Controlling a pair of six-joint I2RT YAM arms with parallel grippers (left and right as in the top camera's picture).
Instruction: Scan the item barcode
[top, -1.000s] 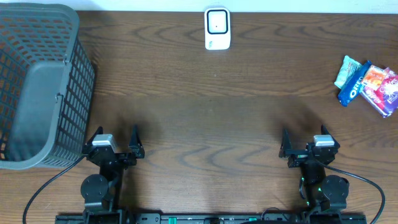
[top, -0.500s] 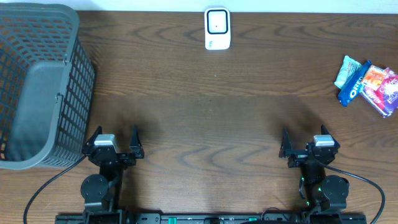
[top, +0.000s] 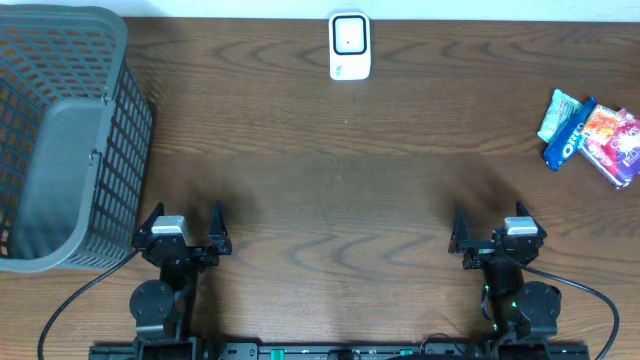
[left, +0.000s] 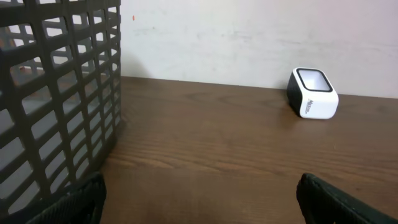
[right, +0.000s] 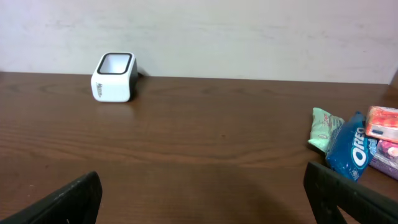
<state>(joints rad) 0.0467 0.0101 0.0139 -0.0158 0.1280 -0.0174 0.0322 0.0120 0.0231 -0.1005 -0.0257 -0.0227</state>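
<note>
Starting nearest, the left gripper (top: 188, 215) and the right gripper (top: 488, 215) are seen at the near edge of the counter (top: 340, 180), each with its fingers spread wide and nothing between them. In the wrist views only dark fingertip corners are shown, the rest being cut off. On the left, the grey basket (top: 130, 130) is clipped by the frame. Farther out on the right, an Oreo pack (top: 567, 140) is laid touching a mint-green packet (top: 556, 115) and an orange-pink packet (top: 615, 142), the last cut by the frame edge. No barcode can be made out on any of them. Farthest back, the white scanner (top: 349, 45) is stood near the wall, and its markings are too small to be read.
</note>
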